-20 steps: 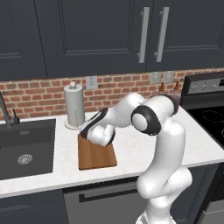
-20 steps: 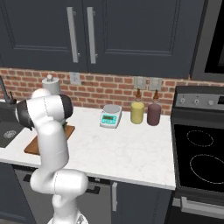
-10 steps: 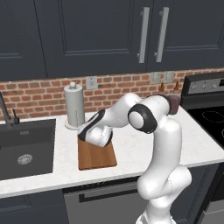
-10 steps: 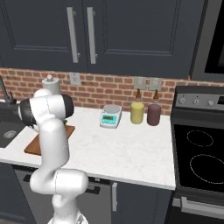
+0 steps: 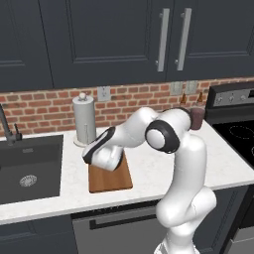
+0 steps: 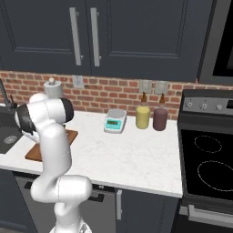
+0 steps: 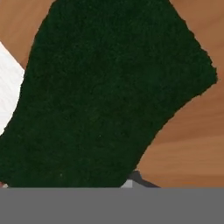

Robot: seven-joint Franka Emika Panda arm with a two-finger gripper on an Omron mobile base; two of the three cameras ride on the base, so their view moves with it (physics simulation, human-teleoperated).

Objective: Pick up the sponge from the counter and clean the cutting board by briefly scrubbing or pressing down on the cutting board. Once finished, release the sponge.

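Glossy white rounded arm (image 5: 183, 163), dark grey joint caps, black wrist band.

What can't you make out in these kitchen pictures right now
- Gripper: whether it is open or shut; in the hand view the sponge covers it.
- Sponge against cutting board: contact hidden by the arm in the left base view.
- Cutting board in the right base view: mostly behind the arm.

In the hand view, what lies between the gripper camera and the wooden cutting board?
The dark green sponge lies there, covering most of the hand view, with the brown cutting board showing around it and a bit of white counter at the left edge.
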